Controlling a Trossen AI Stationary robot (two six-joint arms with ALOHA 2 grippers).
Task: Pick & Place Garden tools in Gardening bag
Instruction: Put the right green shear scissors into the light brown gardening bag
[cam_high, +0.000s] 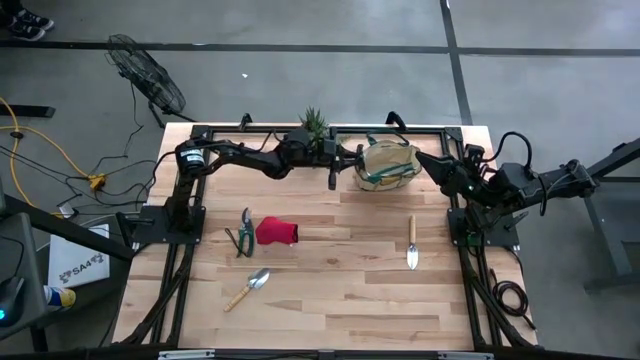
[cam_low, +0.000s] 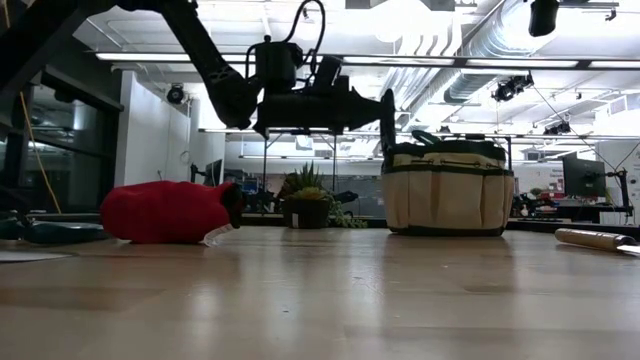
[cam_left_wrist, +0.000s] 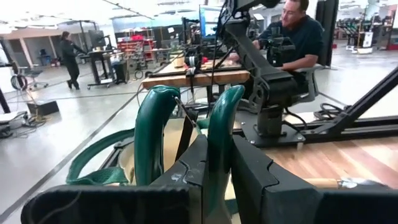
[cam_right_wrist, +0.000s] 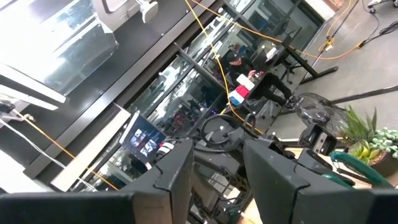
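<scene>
The left gripper (cam_high: 338, 165) sits in the upper middle of the overhead frame, clamped on teal-handled pruning shears (cam_left_wrist: 186, 134) whose curved, glossy handles stick up past its fingers. The gardening bag (cam_high: 387, 166), round tan fabric with dark green trim, lies just to its right, so a short rightward shift looks like the deciding move. The right gripper (cam_right_wrist: 214, 180) waits raised at the bag's far side, fingers parted and empty. A second pair of shears (cam_high: 241, 234), soft red glove (cam_high: 277, 232) and two wooden-handled trowels (cam_high: 246, 288) (cam_high: 411, 243) remain on the table (cam_high: 340, 320).
</scene>
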